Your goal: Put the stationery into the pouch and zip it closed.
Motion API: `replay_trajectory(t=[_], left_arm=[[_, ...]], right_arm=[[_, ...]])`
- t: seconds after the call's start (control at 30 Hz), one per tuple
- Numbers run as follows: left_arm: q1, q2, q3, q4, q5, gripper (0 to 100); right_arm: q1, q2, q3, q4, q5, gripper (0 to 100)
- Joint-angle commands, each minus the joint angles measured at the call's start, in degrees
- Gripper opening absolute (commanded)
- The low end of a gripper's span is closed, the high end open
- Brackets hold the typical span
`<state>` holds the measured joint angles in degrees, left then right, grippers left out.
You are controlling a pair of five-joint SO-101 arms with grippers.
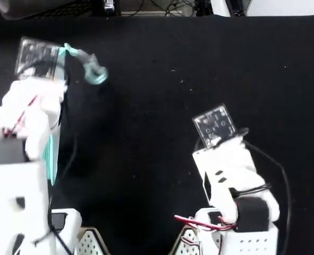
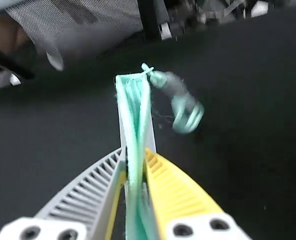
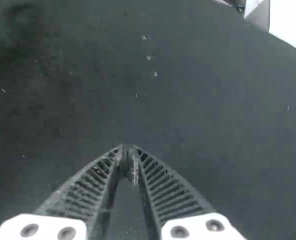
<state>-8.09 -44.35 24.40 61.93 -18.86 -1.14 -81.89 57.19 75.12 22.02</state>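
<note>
- My left gripper: clamped on the teal pouch, which is held edge-on over the table; the strap dangles beside it.
- My right gripper: fingers together, well above the table.

Left gripper clamped tight on teal pouch, pouch seen edge-on, standing out past the jaws. Pale teal loop hangs off pouch's far end, over black table.
</note>
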Motion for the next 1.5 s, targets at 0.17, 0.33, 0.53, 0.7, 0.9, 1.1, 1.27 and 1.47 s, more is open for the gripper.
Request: replay_trajectory(t=[0.17,0.33,0.53,0.7,0.9,1.1,1.27,1.47], left_arm=[[20.62,13.36,2.51,-3.34,-0.44,3],[28.53,17.14,4.62,-8.09,-0.44,3],[28.70,18.02,4.00,-6.51,8.53,24],[29.41,11.43,-2.07,-0.62,19.60,32],[28.70,-3.25,-7.08,8.35,20.75,32],[17.45,-18.55,7.96,15.38,15.74,10],[1.89,-30.24,30.46,8.70,8.97,12],[-6.55,-50.73,49.45,7.74,8.70,13]], right_arm=[[8.79,-7.96,17.45,-8.09,-0.09,1.4],[9.05,-11.21,25.63,-12.48,-4.13,1.4],[9.14,-17.54,28.35,-10.46,-8.53,1.4],[8.79,-22.46,33.80,-10.20,-8.62,1.4],[8.79,-25.71,35.82,-10.11,-8.79,1.4],[8.70,-25.63,36.53,-10.55,-8.88,1.4],[5.71,-25.63,39.34,-14.24,-8.79,1.4],[2.55,-25.63,39.34,-13.54,-8.70,1.4]])
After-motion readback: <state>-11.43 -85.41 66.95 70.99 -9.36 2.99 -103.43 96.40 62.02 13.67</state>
